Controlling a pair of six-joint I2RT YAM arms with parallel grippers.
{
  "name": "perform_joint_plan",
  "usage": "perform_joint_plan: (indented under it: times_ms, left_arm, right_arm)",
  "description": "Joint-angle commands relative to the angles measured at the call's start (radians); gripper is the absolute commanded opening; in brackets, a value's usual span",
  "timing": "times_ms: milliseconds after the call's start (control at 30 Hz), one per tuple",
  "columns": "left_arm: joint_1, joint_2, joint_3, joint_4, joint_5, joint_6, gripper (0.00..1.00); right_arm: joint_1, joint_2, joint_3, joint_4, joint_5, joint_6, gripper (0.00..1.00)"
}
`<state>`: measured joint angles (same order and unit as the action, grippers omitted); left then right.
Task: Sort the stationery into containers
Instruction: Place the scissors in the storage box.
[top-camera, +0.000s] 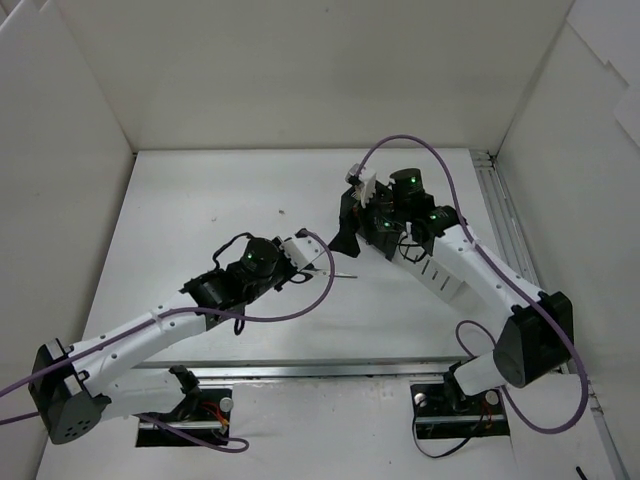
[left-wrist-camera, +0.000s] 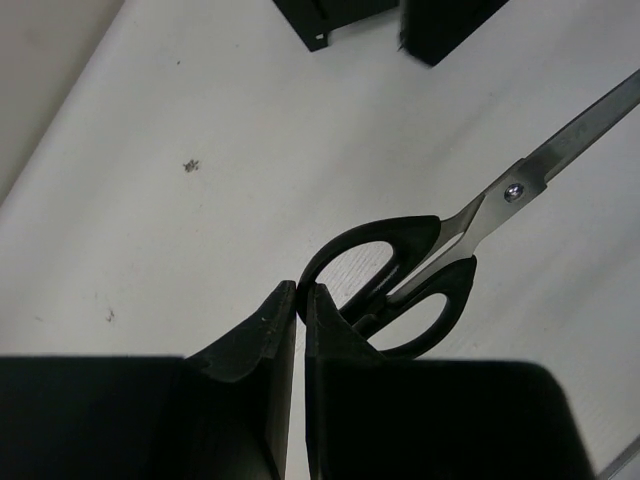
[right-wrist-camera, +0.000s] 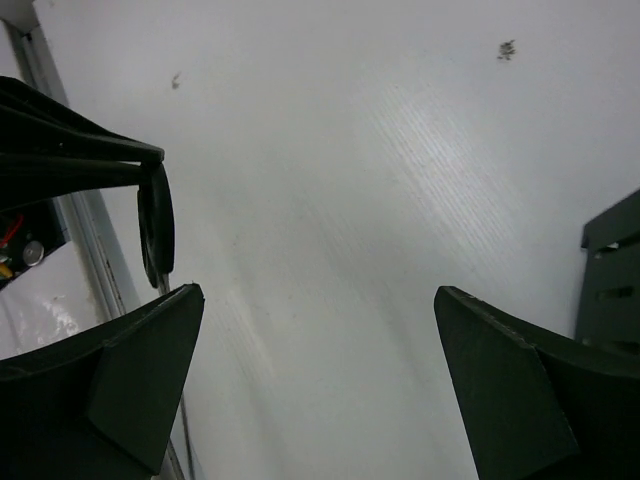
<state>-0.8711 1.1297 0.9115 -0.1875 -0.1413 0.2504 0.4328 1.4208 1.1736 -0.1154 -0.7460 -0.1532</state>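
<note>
Scissors at table centre — walls well clear

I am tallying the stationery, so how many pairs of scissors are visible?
1. The black-handled scissors are held by the handle in the shut left gripper, near the middle of the table, blades pointing away from it. Another pair could be hidden from these views.

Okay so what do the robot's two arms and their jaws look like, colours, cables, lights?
Both the left arm and right arm have white link shells with black joints and black shoulder blocks. Small green lights glow near the wrists. A purple cable loops loosely along each arm. The jaws are matte black wedges.
</note>
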Motion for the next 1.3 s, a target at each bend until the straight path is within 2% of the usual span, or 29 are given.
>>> perform_joint_plan:
  times_ms: [0,133,300,500,533,667,767,800,867,900,1033,1067,1233,1267]
  left_arm:
    - [-0.016,-0.031,0.029,0.079,0.091,0.069,0.0]
    - [-0.016,0.01,0.058,0.059,0.066,0.089,0.0]
    - [-0.016,0.058,0.099,0.043,0.055,0.098,0.0]
    - [-0.034,0.079,0.122,0.069,0.058,0.118,0.0]
    - [-0.034,0.079,0.125,0.078,0.065,0.121,0.0]
    - [-0.034,0.087,0.136,0.092,0.068,0.135,0.0]
    - [-0.043,0.107,0.15,0.092,0.068,0.141,0.0]
    - [-0.052,0.117,0.151,0.092,0.068,0.142,0.0]
    - [-0.052,0.127,0.159,0.098,0.063,0.147,0.0]
    - [-0.052,0.134,0.161,0.108,0.057,0.148,0.0]
    - [-0.062,0.148,0.17,0.132,0.046,0.155,0.0]
    - [-0.062,0.151,0.17,0.138,0.046,0.158,0.0]
    - [-0.062,0.137,0.168,0.18,0.054,0.161,0.0]
    - [-0.062,0.127,0.168,0.18,0.054,0.158,0.13]
  right_arm:
    - [0.012,0.061,0.073,0.066,-0.164,0.026,0.98]
    - [0.061,0.105,0.086,0.066,-0.222,0.023,0.98]
    - [0.066,0.118,0.086,0.066,-0.227,0.063,0.95]
    - [0.083,0.142,0.067,0.066,-0.217,0.087,0.87]
    - [0.081,0.153,0.066,0.066,-0.211,0.087,0.83]
    - [0.086,0.196,0.08,0.068,-0.208,0.106,0.76]
    - [0.093,0.24,0.119,0.071,-0.226,0.148,0.62]
    - [0.101,0.256,0.129,0.074,-0.231,0.149,0.51]
    - [0.115,0.256,0.139,0.08,-0.227,0.149,0.39]
    - [0.122,0.253,0.143,0.082,-0.224,0.149,0.3]
    - [0.126,0.231,0.132,0.082,-0.228,0.149,0.12]
    - [0.129,0.224,0.126,0.082,-0.224,0.149,0.0]
    - [0.123,0.176,0.097,0.083,-0.17,0.139,0.0]
    - [0.116,0.167,0.095,0.083,-0.144,0.142,0.0]
